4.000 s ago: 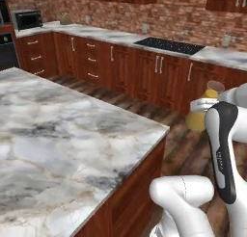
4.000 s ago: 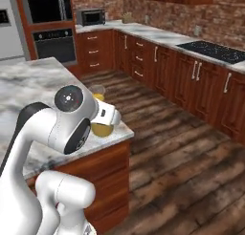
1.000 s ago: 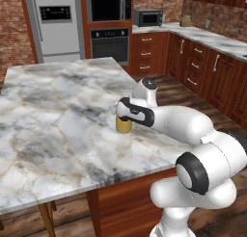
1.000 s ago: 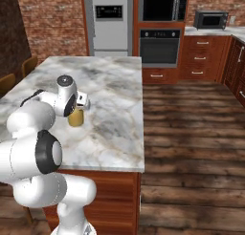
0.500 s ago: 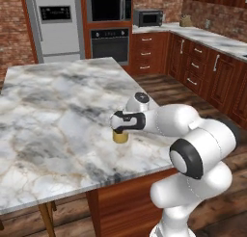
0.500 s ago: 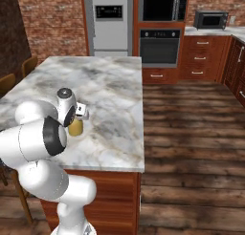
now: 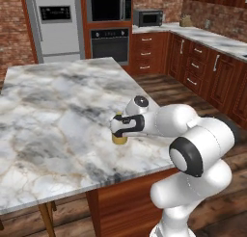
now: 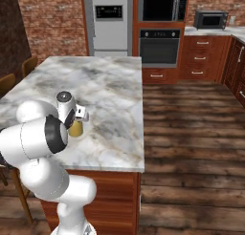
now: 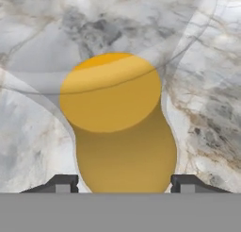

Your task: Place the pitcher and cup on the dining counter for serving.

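In the left base view the counter takes the left side, and the pitcher stands upright on its marble near the front right edge, with the gripper over it from the right. In the right base view the same pitcher is at the left, near the front edge of the counter, half hidden behind the arm. In the hand view the pitcher sits between the two fingertips, which touch its sides and grip it.
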Controlling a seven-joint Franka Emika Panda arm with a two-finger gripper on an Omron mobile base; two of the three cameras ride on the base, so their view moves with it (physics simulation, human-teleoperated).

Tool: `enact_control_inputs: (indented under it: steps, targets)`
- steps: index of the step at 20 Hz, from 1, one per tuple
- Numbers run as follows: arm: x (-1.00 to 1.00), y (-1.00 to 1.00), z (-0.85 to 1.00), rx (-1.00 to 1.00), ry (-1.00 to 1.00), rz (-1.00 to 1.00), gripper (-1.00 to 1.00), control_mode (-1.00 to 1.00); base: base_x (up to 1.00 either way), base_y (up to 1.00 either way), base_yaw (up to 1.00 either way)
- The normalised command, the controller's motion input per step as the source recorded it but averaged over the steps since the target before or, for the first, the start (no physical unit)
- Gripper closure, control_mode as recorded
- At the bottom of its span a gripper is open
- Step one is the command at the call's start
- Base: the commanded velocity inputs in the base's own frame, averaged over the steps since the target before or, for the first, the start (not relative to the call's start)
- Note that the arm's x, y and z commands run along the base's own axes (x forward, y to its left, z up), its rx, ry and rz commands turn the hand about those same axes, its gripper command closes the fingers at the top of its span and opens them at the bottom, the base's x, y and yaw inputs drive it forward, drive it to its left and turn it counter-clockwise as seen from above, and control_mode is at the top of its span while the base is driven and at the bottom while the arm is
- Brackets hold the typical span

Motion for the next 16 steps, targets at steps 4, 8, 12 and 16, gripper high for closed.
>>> enact_control_inputs:
  steps: [4,8,12,16]
  targets:
    - [-0.13,0.01,0.1,0.0,0.0,0.0,-1.0,-1.0,0.0,0.0,0.0]
    - [-0.41,0.0,0.42,0.0,0.0,0.0,-1.0,-1.0,0.0,0.0,0.0]
    - [-0.55,0.0,0.51,0.0,0.03,0.0,-1.0,-1.0,0.0,0.0,0.0]
    - [-0.71,0.0,0.55,0.0,0.07,0.0,-1.0,-1.0,0.0,0.0,0.0]
